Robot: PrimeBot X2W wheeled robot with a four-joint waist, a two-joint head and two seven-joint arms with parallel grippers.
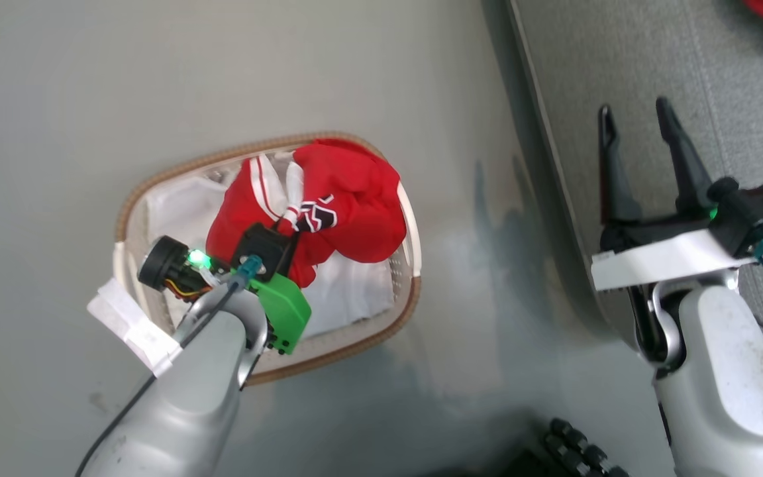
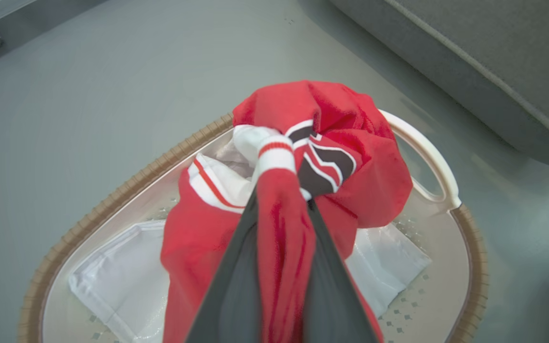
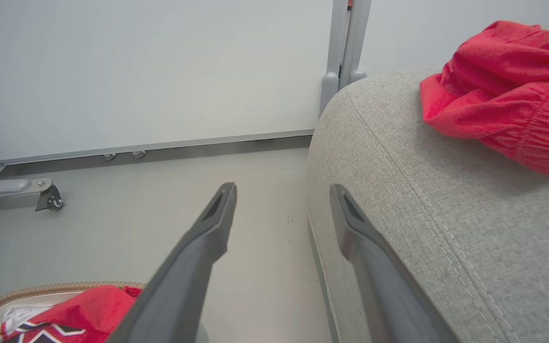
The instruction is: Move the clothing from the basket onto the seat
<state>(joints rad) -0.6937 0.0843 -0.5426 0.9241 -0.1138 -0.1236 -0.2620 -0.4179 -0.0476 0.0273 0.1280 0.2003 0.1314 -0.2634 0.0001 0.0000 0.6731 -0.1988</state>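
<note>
Head view: the left gripper (image 1: 289,232) reaches down into the basket (image 1: 176,169) on the floor (image 1: 57,99), into the red clothing (image 1: 355,199). The right gripper (image 1: 640,129) hangs over the edge of the seat (image 1: 653,53).

Left wrist view: its fingers (image 2: 236,286) pinch a red fold, pressed nearly together.

Right wrist view: the right fingers stand wide apart and empty, with open floor ahead. Another red garment (image 3: 503,95) lies on the seat.

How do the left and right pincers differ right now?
The left pincer is shut on a red garment; the right pincer is open and holds nothing. The left pincer reaches into the basket; the right pincer hangs by the edge of the grey seat. Both have two long dark fingers.
</note>
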